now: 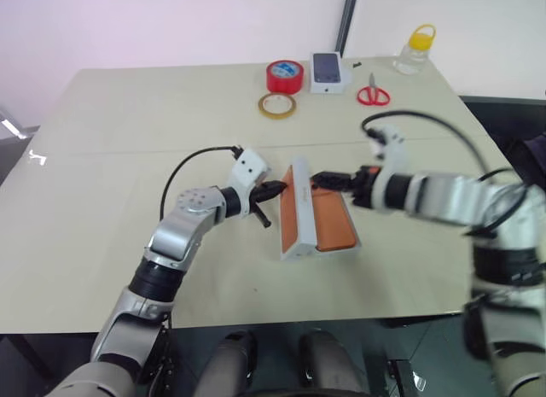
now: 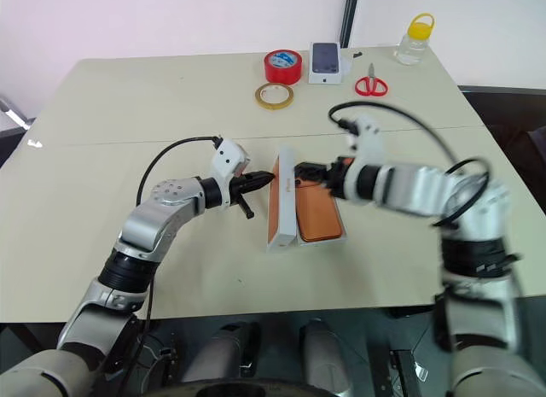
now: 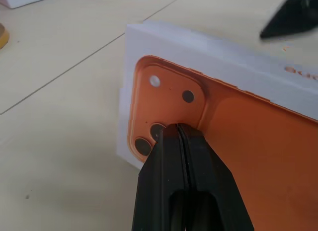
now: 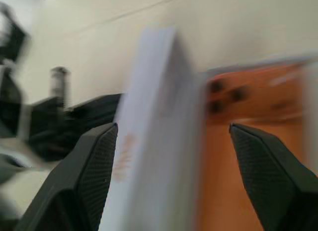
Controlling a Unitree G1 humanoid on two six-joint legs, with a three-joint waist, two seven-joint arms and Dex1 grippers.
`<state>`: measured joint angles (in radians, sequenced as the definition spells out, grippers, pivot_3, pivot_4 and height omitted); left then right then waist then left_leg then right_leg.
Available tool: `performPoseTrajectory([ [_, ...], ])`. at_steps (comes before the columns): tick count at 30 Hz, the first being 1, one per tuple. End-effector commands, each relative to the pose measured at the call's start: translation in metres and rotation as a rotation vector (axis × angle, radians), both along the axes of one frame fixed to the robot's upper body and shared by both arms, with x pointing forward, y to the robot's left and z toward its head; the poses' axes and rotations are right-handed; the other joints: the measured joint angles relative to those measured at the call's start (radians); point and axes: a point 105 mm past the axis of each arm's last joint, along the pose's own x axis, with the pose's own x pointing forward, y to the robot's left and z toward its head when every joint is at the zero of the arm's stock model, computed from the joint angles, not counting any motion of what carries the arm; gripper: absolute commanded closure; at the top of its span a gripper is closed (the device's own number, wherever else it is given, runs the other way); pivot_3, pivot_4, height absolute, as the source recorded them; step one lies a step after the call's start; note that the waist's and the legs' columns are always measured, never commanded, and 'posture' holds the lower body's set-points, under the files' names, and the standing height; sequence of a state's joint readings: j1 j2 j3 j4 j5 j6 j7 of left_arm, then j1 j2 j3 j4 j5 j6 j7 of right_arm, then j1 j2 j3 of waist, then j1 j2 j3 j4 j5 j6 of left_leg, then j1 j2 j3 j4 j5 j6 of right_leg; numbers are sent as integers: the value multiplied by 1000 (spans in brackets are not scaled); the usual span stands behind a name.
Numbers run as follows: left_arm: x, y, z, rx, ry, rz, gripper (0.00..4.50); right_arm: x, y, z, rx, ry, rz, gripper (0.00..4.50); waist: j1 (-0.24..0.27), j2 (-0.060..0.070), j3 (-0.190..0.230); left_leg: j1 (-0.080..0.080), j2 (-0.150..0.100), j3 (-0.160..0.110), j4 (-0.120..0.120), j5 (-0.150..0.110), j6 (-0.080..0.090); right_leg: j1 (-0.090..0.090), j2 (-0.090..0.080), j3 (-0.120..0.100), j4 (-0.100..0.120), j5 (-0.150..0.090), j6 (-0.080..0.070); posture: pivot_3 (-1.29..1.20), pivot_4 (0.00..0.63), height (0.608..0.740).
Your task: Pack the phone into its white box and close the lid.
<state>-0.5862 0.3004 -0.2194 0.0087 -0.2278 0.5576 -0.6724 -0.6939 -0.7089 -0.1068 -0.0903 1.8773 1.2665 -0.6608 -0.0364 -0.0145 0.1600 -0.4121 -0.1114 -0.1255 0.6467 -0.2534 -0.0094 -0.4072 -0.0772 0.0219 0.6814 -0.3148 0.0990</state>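
The lid [image 1: 297,211] is white with an orange phone picture across its top. The phone [image 1: 334,219] is orange. One tape roll [image 1: 284,75] is red, another [image 1: 277,106] tan-yellow. The scissors [image 1: 373,94] have red handles. The jar [image 1: 414,49] is clear with a yellow cap. The surface [image 1: 128,132] is pale beige.

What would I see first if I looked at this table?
The bright orange phone lying in its white box at the middle of the beige table, with the white lid standing on edge beside it. The left gripper, shut, pokes the lid's orange picture, and the right gripper stands open at the box's far end. A red tape roll sits at the far edge.
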Motion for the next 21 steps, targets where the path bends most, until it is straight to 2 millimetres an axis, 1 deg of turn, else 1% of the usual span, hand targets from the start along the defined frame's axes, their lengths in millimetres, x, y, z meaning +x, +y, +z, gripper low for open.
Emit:
performPoseTrajectory([
  [1, -1, -19, 9, 5, -45, -64, 4500, 5, -9, 0, -199, -77, 64, 648, -6, 0, 0, 0, 1, 1, 0, 0, 1, 0, 1, 0, 0, 0, 0, 0, 150, 740],
  [2, -1, -23, 10, 1, -44, -75, 4500, 9, -14, 0, -246, -101, 57, 648, -6, 0, 0, 0, 1, 1, 0, 0, 1, 0, 1, 0, 0, 0, 0, 0, 150, 740],
  [4, -2, -29, 12, -11, -41, -86, 4500, 14, -21, -3, -284, -127, 55, 648, -6, 0, 0, 0, 1, 2, 1, 0, 1, 0, 0, 0, 1, 0, 0, 0, 150, 740],
  [6, -3, -31, 12, -16, -43, -91, 4500, 17, -25, -5, -348, -164, 72, 1179, -5, 0, 0, 0, 1, 2, 1, 0, 1, 0, 0, 1, 1, 0, 0, 0, 150, 740],
  [7, -3, -31, 13, -18, -45, -90, 4500, 18, -27, -6, -401, -190, 91, 1546, -4, 0, 0, 0, 1, 2, 1, 0, 1, 0, 0, 1, 1, 0, 0, 0, 150, 740],
  [9, -1, -27, 16, -35, -47, -69, 4500, 19, -29, -9, -514, -248, 138, 2515, 1, 0, 0, 0, 1, 2, 1, 0, 1, -1, 0, 1, 1, 0, 0, 0, 150, 740],
  [12, 5, -10, 21, -42, -55, -12, 4500, 23, -30, -10, -641, -341, 191, 4094, 1, 0, 0, 0, 1, 2, 2, 0, 1, -1, 0, 1, 0, 0, 0, 0, 150, 740],
  [13, 7, -4, 23, -41, -59, 6, 4500, 23, -30, -10, -685, -378, 215, 4453, 0, 0, 0, 0, 1, 2, 2, 0, 1, -1, 0, 1, 1, 0, 0, 0, 150, 740],
  [15, 8, 9, 25, -33, -58, 28, 4500, 22, -26, -15, -745, -420, 280, 4453, 0, 0, 0, 0, 1, 2, 1, 0, 0, -1, 0, 1, 1, 0, 0, 0, 150, 740],
  [17, 6, 22, 24, 6, -63, 29, 4500, 20, -24, -19, -765, -429, 324, 4453, 0, 0, 0, 0, 1, 2, 1, 0, -1, -2, 0, 1, 1, 0, 0, 0, 150, 740],
  [19, 2, 33, 18, 65, -56, 6, 4500, 19, -20, -23, -781, -440, 364, 4453, 2, 0, 0, 0, 1, 2, 1, 1, -3, -1, 0, 2, 1, 0, 0, 0, 150, 740],
  [21, -5, 38, 9, 123, -26, -42, 4500, 18, -16, -27, -799, -444, 396, 4453, 5, 0, 0, 0, 1, 2, 1, 2, -4, -1, 0, 2, 1, 0, 0, 0, 150, 740],
])
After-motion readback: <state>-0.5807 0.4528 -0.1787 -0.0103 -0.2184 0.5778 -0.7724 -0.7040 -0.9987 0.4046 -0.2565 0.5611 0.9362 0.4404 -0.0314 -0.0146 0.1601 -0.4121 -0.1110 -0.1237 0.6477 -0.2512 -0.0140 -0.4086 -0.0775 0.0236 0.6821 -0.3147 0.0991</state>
